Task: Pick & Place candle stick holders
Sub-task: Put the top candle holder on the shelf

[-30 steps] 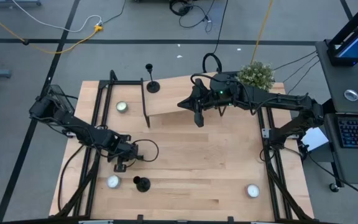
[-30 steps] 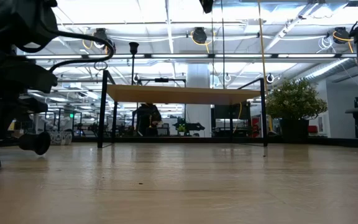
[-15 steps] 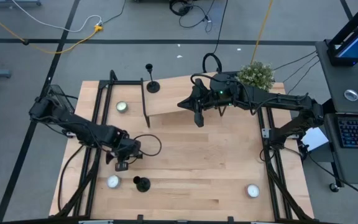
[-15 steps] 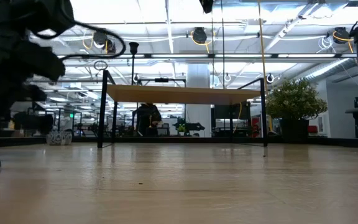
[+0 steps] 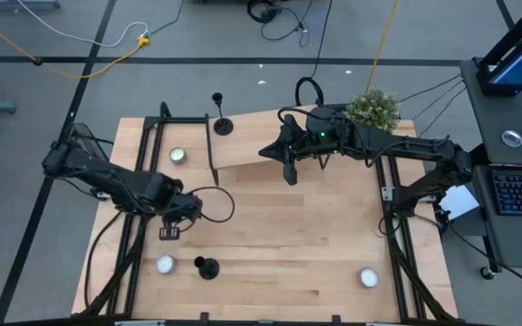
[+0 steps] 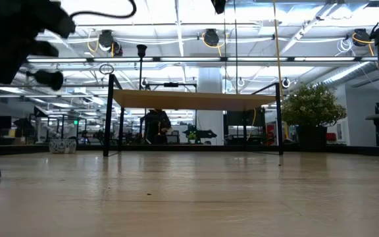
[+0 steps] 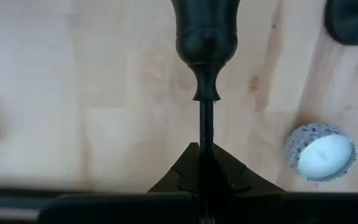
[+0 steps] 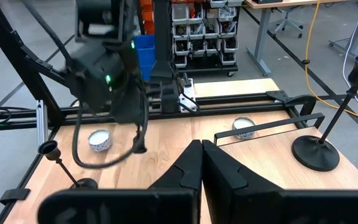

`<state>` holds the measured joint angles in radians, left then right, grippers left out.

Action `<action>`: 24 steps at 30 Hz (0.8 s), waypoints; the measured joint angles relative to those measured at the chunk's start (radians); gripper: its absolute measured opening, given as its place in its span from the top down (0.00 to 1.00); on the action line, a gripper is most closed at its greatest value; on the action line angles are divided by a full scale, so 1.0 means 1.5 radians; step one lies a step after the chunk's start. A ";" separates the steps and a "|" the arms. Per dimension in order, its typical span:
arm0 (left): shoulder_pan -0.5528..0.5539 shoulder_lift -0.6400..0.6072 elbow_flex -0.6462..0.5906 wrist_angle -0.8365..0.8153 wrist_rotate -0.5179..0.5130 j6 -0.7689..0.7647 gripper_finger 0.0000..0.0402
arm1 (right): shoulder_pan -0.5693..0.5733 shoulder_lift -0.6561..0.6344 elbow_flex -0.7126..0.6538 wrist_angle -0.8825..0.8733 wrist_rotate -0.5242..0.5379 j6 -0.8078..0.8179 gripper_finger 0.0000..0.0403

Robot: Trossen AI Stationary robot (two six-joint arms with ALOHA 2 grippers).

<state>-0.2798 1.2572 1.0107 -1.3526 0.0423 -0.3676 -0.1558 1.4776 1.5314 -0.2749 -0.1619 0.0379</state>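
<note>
We had the left gripper (image 7: 205,163) pinched tight on a candle stick holder's (image 7: 206,74) thin stem to carry it w/o dropping, and the right gripper (image 8: 201,155) waited, closed & empty.

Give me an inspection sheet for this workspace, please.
Surface: light wooden table, carrying a raised wooden shelf.
Job's things: three black metal candlesticks: one in the left hand, one on the shelf, one on the table.
Clutter: three white tealights.
Hands: left hand shut on a candlestick stem; right hand shut, empty, above the table.
Cables: black cable loop beside the left hand.
Surroundings: green potted plant.
</note>
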 joint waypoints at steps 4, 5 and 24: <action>0.000 0.000 0.078 -0.069 -0.051 -0.008 0.98 | 0.000 0.000 0.000 0.000 0.000 0.000 1.00; 0.000 0.000 0.100 -0.082 -0.068 -0.012 0.98 | 0.000 0.000 0.000 0.000 0.000 0.000 1.00; 0.047 -0.001 0.340 0.116 -0.296 0.128 0.98 | 0.000 0.000 0.000 0.026 -0.104 -0.012 1.00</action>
<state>-0.2099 1.2556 1.5204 -1.1792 -0.4011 -0.1761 -0.1551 1.4776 1.5314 -0.2353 -0.3183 0.0196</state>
